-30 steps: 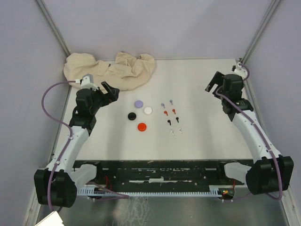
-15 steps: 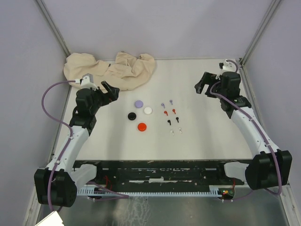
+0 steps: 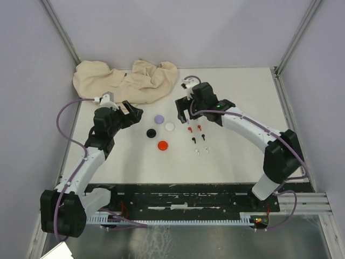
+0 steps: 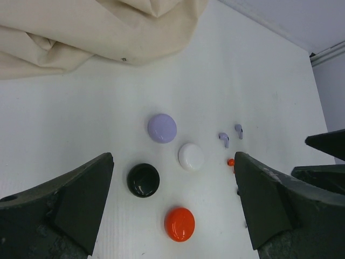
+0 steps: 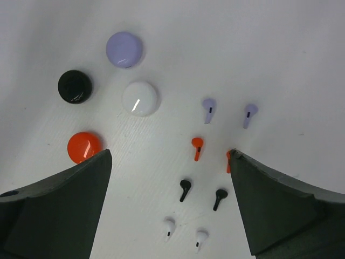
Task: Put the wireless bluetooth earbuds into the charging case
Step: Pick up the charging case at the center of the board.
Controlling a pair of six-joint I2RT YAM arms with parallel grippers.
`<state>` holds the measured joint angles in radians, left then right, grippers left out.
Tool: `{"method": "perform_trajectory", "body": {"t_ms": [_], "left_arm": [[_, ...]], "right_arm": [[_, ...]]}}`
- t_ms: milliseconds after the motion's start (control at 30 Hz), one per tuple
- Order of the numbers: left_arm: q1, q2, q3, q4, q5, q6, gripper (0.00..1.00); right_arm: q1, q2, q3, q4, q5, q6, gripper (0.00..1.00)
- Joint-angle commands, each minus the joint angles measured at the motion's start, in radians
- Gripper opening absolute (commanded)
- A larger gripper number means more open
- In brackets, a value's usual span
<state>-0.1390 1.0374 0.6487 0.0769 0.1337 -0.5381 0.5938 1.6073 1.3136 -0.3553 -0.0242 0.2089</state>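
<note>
My left pincer point(image 3: 132, 109) and right pincer point(image 3: 183, 111) gape empty; I'd centre the right over one purple earbud point(image 5: 208, 106), then lower straight.

Eight earbuds point(image 5: 185, 189), two each in purple, red, black and white, four round discs point(image 5: 140, 99) and one crumpled cloth point(image 3: 126, 81).

The top camera looks steeply down from the near side over the whole table point(image 3: 242, 156), while both wrist cameras peer down closely between their own jaws, all three sharing the red disc point(image 5: 84, 147) and its neighbours.
</note>
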Motion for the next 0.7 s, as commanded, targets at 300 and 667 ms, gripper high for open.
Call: {"method": "perform_trajectory", "body": {"t_ms": [300,667], "left_arm": [[-0.005,-0.022,-0.082,0.04,-0.146,-0.067,0.99],[0.01,-0.081,-0.128,-0.013,-0.287,-0.127,1.0]], "right_arm": [[0.257,0.377,0.291,-0.037,0.059,-0.172,0.97],[0.303,0.509,0.351,0.072,0.028,-0.181,0.94]]}}
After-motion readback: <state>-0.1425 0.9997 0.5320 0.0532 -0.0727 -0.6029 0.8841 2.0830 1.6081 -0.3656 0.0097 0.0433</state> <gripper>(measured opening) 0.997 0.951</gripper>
